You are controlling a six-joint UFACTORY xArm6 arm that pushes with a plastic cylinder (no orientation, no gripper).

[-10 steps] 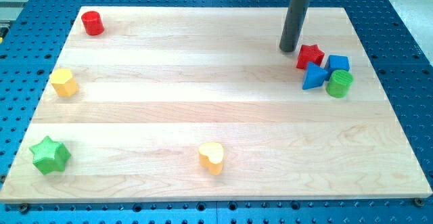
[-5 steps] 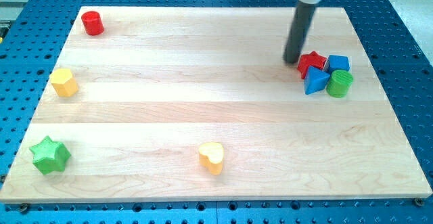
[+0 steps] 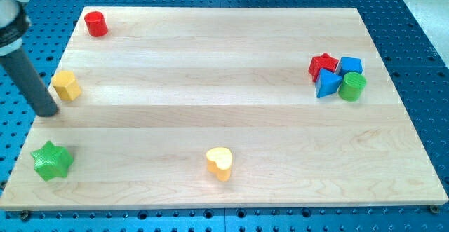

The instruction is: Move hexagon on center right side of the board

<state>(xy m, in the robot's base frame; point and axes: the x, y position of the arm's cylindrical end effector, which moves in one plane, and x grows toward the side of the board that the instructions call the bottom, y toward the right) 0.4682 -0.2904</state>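
A yellow hexagon block lies near the left edge of the wooden board. My tip rests on the board just below and to the left of it, close beside it. The dark rod rises from there toward the view's upper left corner. On the right side sits a tight cluster: a red star, a blue cube, a blue triangular block and a green cylinder.
A red cylinder stands at the board's top left corner. A green star lies at the bottom left. A yellow heart lies near the bottom edge, in the middle. Blue perforated table surrounds the board.
My tip has jumped from beside the red star on the right to the left edge, next to the yellow hexagon. Earlier it nudged the red star into the cluster.
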